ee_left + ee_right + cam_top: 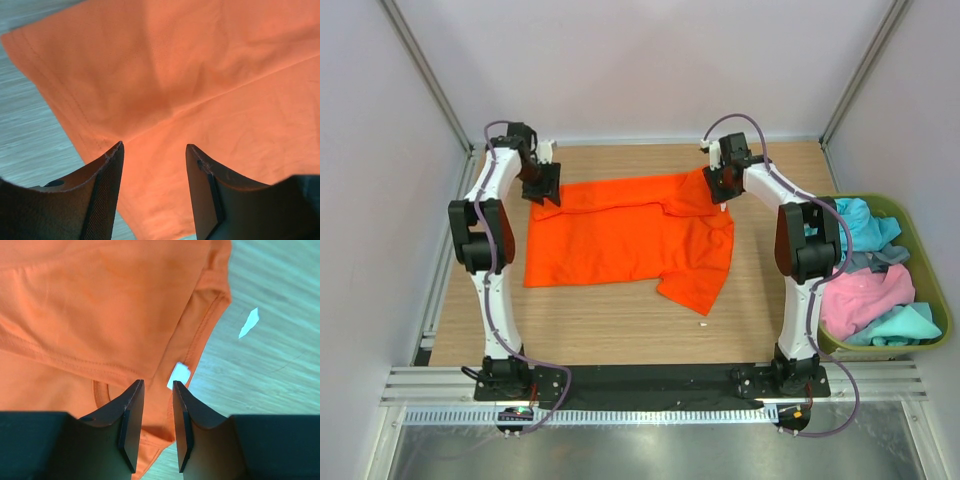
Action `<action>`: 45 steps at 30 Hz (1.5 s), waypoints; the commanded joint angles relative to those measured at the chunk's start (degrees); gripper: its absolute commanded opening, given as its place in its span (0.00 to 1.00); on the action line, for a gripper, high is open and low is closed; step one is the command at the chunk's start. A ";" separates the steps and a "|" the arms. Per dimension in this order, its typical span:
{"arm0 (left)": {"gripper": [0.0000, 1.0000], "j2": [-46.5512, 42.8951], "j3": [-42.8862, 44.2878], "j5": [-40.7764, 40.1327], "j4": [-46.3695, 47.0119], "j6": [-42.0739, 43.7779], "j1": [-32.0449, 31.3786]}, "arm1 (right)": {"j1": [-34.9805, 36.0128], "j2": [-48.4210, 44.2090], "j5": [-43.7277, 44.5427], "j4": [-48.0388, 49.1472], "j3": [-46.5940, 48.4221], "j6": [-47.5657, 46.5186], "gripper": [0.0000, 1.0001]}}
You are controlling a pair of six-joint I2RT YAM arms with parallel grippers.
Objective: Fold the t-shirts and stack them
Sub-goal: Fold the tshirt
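Pale walls close in a wooden table on three sides. At its far left the left gripper hangs over the corner of the orange t-shirt. In the left wrist view its fingers stand well apart, with nothing between them but the cloth lying below, a crease running across it.

At the far right the right gripper sits over the shirt's other end. The right wrist view shows its fingers parted by only a narrow gap, above the stitched hem and a small white tag; I see no cloth caught between them.

The shirt lies flat across the far half of the table between the two grippers, one flap reaching nearer at the right. A white fleck lies on the wood near that flap.

Right of the table, an olive-green bin holds a turquoise shirt, a grey one and a pink one, bundled together.
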 commanded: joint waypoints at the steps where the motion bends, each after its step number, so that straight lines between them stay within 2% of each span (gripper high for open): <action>1: 0.54 0.86 0.64 0.52 -0.44 -0.32 0.12 | -0.24 -3.49 -1.03 -0.77 -0.65 -0.49 0.35; 25: 0.53 5.79 3.81 -0.72 -1.67 -1.55 0.12 | -0.32 4.69 -1.83 -0.94 1.28 -1.81 0.34; 27: 0.53 5.79 3.72 -0.72 -1.68 -1.63 0.12 | -0.24 4.60 -2.35 -1.12 1.20 -1.98 0.21; 29: 0.53 5.70 3.55 -0.72 -1.68 -1.64 0.12 | -0.32 4.08 -3.05 -1.21 0.93 -1.90 0.13; 30: 0.53 5.70 3.46 -0.81 -1.76 -1.63 0.21 | -0.32 3.73 -3.23 -1.38 0.58 -1.81 0.12; 32: 0.53 5.79 3.37 -0.98 -1.76 -1.63 0.12 | -0.32 3.29 -3.32 -1.38 -0.03 -1.55 0.16; 34: 0.53 5.70 3.46 -0.98 -1.68 -1.72 0.12 | -0.24 3.02 -3.15 -0.94 -0.91 -1.28 0.25; 37: 0.53 5.61 3.46 -1.07 -1.41 -1.72 0.21 | -0.32 2.93 -3.14 -0.94 -1.53 -1.46 0.27; 39: 0.53 5.53 3.63 -1.07 -1.41 -1.72 0.12 | -0.24 2.93 -3.32 -1.03 -1.62 -1.63 0.22; 40: 0.53 5.61 3.55 -1.16 -1.59 -1.64 0.12 | -0.23 2.93 -3.58 -0.94 -1.62 -1.81 0.15; 42: 0.53 5.53 3.55 -1.25 -1.50 -1.72 0.12 | -0.23 2.67 -4.02 -1.12 -1.36 -1.81 0.10; 43: 0.53 5.44 3.55 -1.25 -1.59 -1.64 0.12 | -0.32 2.41 -4.11 -1.29 -1.35 -1.81 0.03; 45: 0.53 5.44 3.28 -1.25 -1.41 -1.63 0.12 | -0.24 1.79 -4.02 -1.47 -1.27 -1.90 0.01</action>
